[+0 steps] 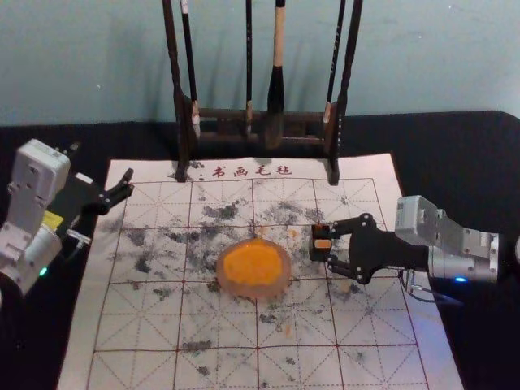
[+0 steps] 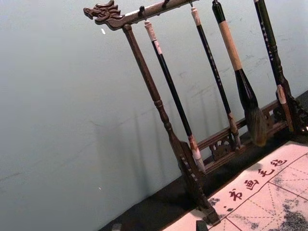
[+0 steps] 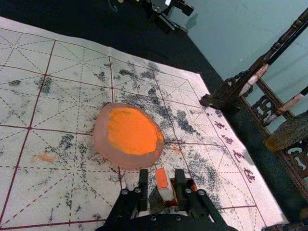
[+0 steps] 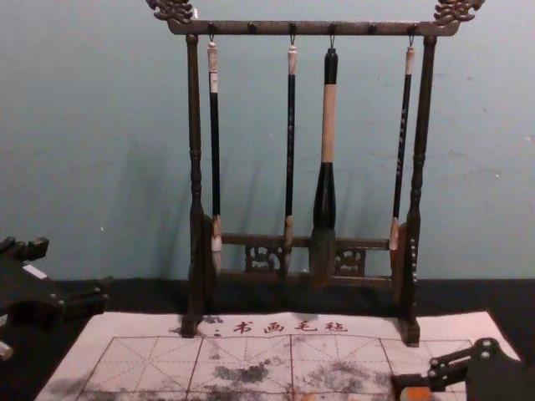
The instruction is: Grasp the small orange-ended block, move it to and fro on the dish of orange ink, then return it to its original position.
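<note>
The small orange-ended block (image 1: 322, 244) stands in a dark holder (image 1: 317, 231) right of the dish of orange ink (image 1: 253, 268). My right gripper (image 1: 331, 246) reaches in from the right, closing, one finger on each side of the block. In the right wrist view the block's white side and orange end (image 3: 162, 178) show between the fingertips of the gripper (image 3: 161, 177), with a gap on one side; the holder partly hides its lower part. The left gripper (image 1: 101, 162) is parked at the left edge, open and holding nothing; its fingertips (image 2: 159, 226) show in the left wrist view.
A dark wooden rack (image 4: 313, 28) with several hanging brushes stands at the back of the gridded, ink-stained mat (image 1: 219, 333), beyond the dish. The large brush (image 4: 324, 200) hangs low, near the rack's lower rail.
</note>
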{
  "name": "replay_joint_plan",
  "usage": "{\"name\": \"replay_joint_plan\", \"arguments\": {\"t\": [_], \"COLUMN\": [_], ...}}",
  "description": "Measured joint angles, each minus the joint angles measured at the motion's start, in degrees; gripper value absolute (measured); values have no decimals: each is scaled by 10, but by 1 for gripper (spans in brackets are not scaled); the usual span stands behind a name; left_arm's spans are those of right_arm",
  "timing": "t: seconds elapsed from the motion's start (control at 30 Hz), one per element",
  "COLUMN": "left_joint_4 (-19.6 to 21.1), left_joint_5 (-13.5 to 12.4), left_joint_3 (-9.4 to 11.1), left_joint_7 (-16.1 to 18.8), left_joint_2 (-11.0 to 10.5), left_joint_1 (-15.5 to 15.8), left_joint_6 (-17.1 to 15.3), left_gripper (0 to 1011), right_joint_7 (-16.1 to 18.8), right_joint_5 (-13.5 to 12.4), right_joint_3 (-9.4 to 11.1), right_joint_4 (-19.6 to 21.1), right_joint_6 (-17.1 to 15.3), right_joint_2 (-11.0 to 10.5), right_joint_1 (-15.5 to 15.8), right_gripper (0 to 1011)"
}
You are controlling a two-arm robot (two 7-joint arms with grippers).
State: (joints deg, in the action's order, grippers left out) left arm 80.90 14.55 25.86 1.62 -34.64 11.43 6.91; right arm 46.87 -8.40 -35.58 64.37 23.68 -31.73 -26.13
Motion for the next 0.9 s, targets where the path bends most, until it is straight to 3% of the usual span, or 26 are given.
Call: {"name": "replay_joint_plan", "arguments": {"t": [0.1,0.27,0.6,0.9], "left_joint_4": [0,0,0,0], "left_joint_5": [0,0,0,0], "left_joint_3": [0,0,0,0], "left_joint_7": [0,0,0,0], "left_joint_2": [0,0,0,0], "left_joint_1": [0,0,0,0], "left_joint_6": [0,0,0,0], "left_gripper": [1001,1001,1001,1001], "right_joint_7": [0,0,0,-11], "right_joint_5": [0,0,-1,-13], "right_joint_3": [0,0,0,12], "right_joint_4": [0,0,0,7], "right_joint_6": [0,1,1,-2], "right_joint_2": [0,0,0,2], "right_joint_1": [0,0,0,3], "right_gripper": [201,137,133,131]}}
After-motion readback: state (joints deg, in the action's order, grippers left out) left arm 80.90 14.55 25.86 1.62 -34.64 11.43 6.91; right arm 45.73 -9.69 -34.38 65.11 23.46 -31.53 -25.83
